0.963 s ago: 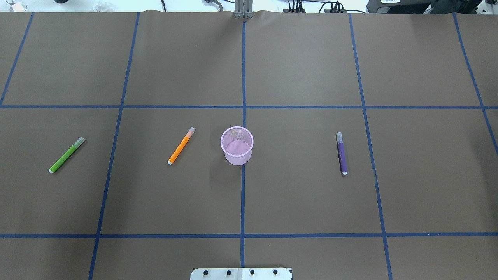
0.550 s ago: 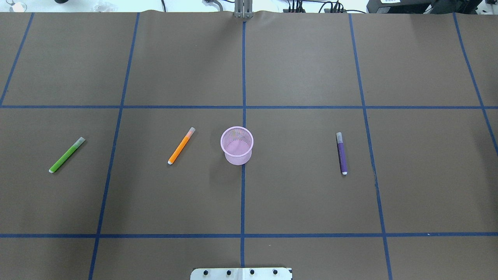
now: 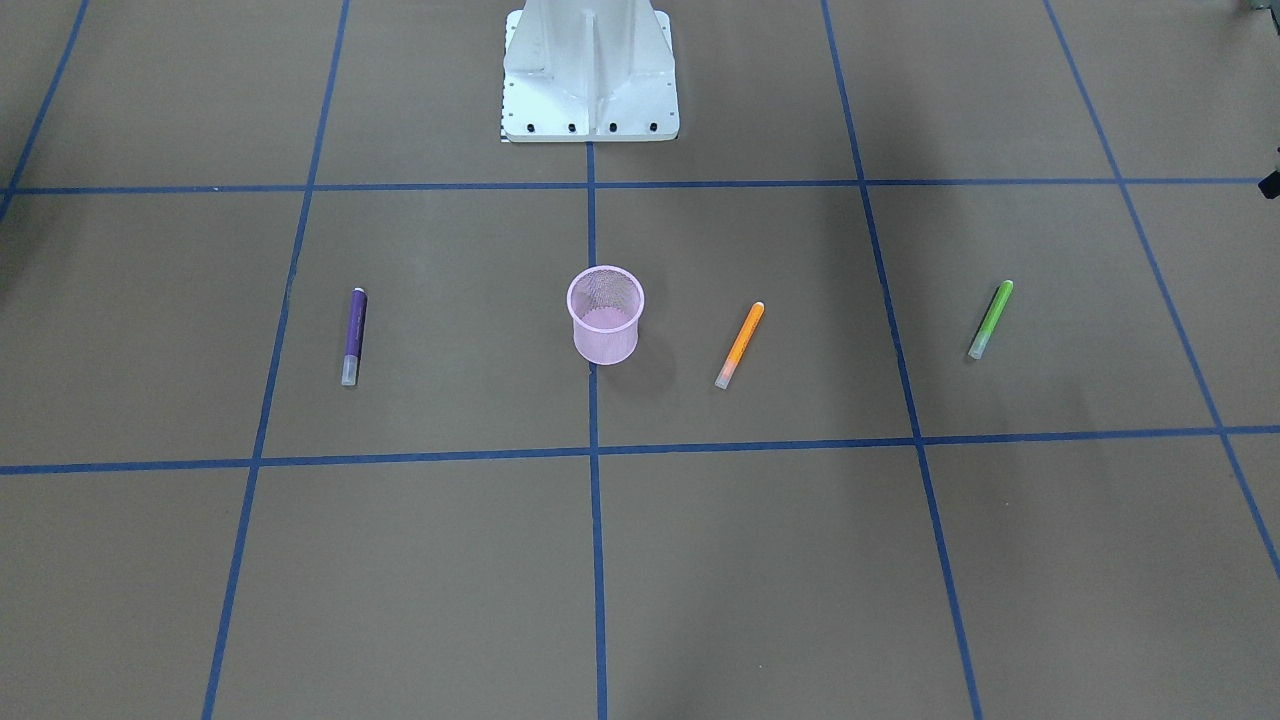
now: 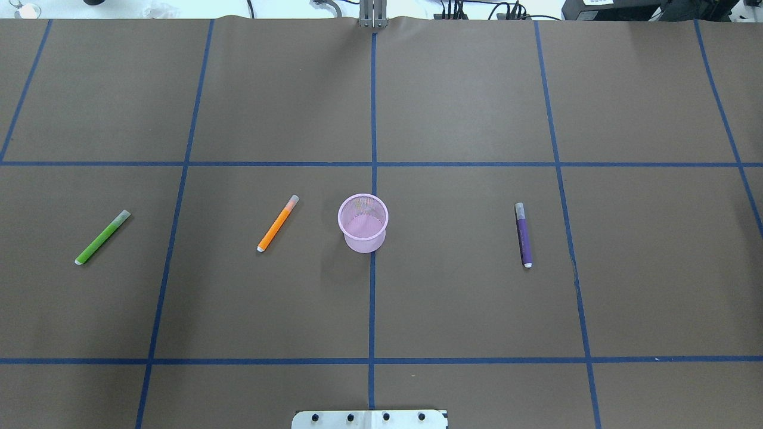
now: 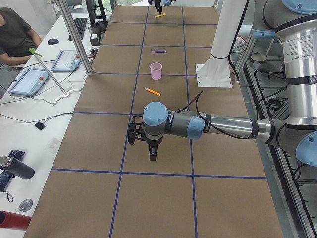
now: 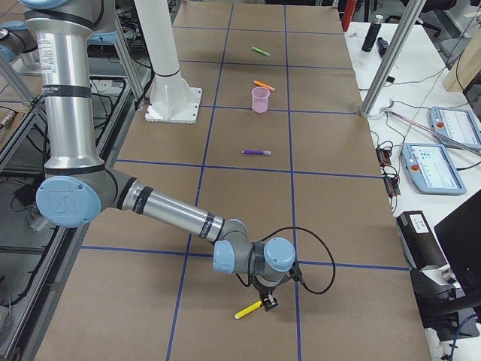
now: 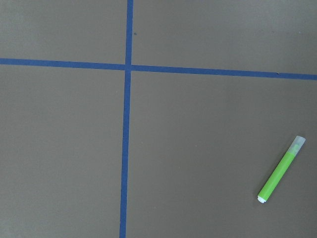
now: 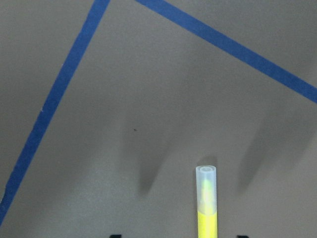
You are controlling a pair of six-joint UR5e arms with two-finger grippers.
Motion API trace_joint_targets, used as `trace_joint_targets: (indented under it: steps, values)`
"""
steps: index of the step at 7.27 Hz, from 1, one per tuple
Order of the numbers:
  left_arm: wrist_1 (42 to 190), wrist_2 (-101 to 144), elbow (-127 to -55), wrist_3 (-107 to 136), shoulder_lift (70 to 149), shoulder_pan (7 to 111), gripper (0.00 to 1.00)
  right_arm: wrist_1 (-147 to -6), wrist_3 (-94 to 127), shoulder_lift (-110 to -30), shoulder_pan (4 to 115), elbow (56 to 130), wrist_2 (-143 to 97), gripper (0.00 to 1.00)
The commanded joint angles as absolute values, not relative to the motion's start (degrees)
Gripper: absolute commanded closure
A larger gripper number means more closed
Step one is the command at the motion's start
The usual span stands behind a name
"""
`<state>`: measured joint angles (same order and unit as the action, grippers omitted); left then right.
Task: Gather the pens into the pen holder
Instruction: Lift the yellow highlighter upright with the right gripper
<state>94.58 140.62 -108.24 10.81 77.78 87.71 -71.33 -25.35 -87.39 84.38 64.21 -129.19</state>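
The brown table [image 4: 477, 89], ruled with blue tape lines, fills the overhead view. In the left side view the near, left arm [image 5: 223, 126] stretches across mid-frame. The left pincer [image 5: 153, 152] points down over the table, and I cannot tell whether it is spread or pressed together. In the right side view the near, right arm [image 6: 165, 214] bends low toward the bottom centre. The right pincer [image 6: 266, 302] sits at one end of the yellow pen [image 6: 248, 309], and it is open. The pink pen holder [image 4: 363, 223] stands upright at the centre of the overhead frame, on a tape line. Three pens lie flat on the table: the orange pen [image 4: 278, 223] near the holder's left, the green pen [image 4: 102, 237] at the far left, and the purple pen [image 4: 523, 235] well apart on its right.
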Motion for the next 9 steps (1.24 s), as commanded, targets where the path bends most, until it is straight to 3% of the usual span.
trace_joint_targets:
  steps: [1,4,9]
  values:
    - [94.6,140.6,-108.4,10.8,77.8,87.7,0.0,-71.5,-24.9,-86.7,84.4,62.8,-129.1,0.24]
    - [94.6,140.6,-108.3,10.8,77.8,87.7,0.0,-71.5,-23.8,-82.5,84.4,56.7,-129.2,0.3]
    - [94.7,140.6,-108.5,10.8,77.7,87.7,0.0,-71.3,-24.8,-83.9,84.4,56.6,-127.9,0.39]
